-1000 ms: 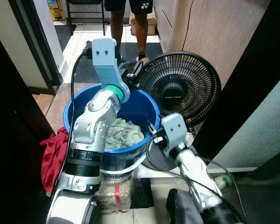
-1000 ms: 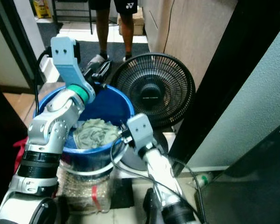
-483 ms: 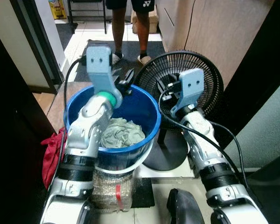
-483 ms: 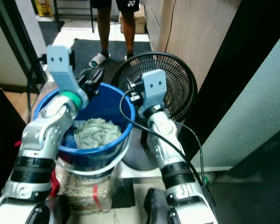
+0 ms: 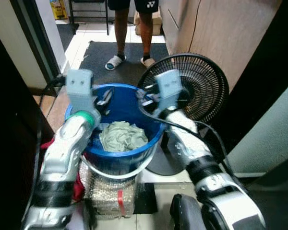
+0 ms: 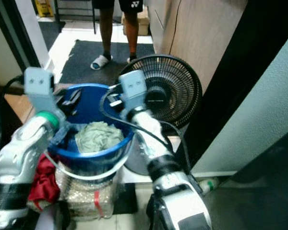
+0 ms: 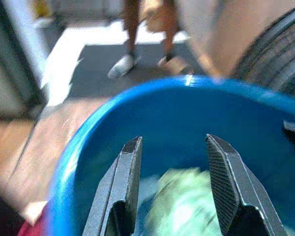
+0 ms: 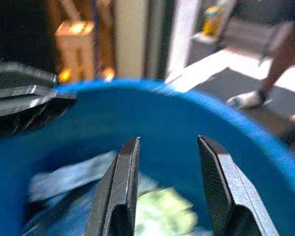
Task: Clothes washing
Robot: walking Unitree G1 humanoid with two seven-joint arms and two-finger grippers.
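Note:
A blue bucket [image 5: 121, 161] stands in front of me with a crumpled pale green garment [image 5: 123, 136] lying in it. My left gripper [image 5: 105, 98] hovers over the bucket's left rim, and its open fingers [image 7: 129, 172] frame the blue inside and the green cloth [image 7: 187, 206]. Over the right rim, my right gripper [image 5: 142, 95] points into the bucket from the fan's side. It is open too, with its fingers [image 8: 214, 172] above the garment [image 8: 162, 211]. Neither gripper touches the cloth.
A black floor fan [image 5: 198, 88] stands close behind the bucket on the right. A red cloth [image 6: 42, 180] hangs at the bucket's left side. The bucket rests on a bubble-wrapped bundle [image 5: 110, 194]. A person's legs [image 5: 129, 28] stand on the dark mat beyond. Dark walls close in on both sides.
My right arm has swung up from low beside the bucket to its right rim. The left gripper has drawn back from the far rim to the left rim.

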